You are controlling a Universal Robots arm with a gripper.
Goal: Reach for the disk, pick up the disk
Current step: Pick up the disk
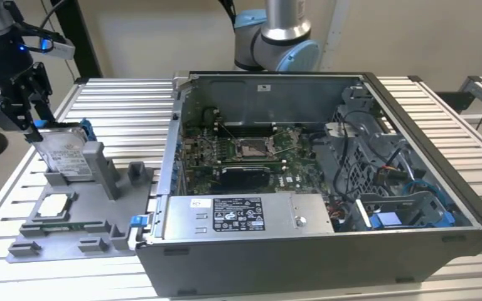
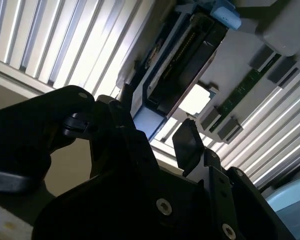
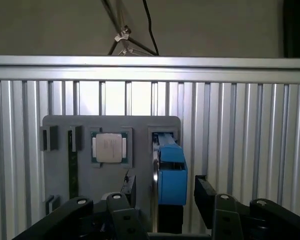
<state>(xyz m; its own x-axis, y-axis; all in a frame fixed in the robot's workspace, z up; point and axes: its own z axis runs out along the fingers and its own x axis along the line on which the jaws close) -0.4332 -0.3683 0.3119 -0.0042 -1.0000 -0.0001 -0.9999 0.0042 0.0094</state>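
I have the gripper (image 3: 166, 194) hanging over the disk (image 1: 61, 155), its two black fingers (image 3: 206, 192) spread wide with nothing between them but air. In both wrist views the drive's upper edge sits below the gap. In the exterior view one finger is close to the disk's top corner, and I cannot tell if it touches. The disk stands on edge in a slot of the grey fixture tray (image 1: 98, 188), on the slatted table (image 1: 123, 106) at the exterior view's left of the open computer case (image 1: 308, 263), with the white square chip (image 1: 54, 205) lying flat in a pocket nearby. I judge the disk to be rigid, fairly heavy for its size and smooth on its metal faces, so a light pinch could slip. It is also sensitive to knocks. The sensible hold is across its thickness, pads on the two broad faces near the top edge. The blue rails (image 3: 171, 175) along the edge look less firm than bare metal. Its labelled face looks toward the exterior camera, and it seems taller than wide there, so I take the long axis as near upright, leaning slightly.
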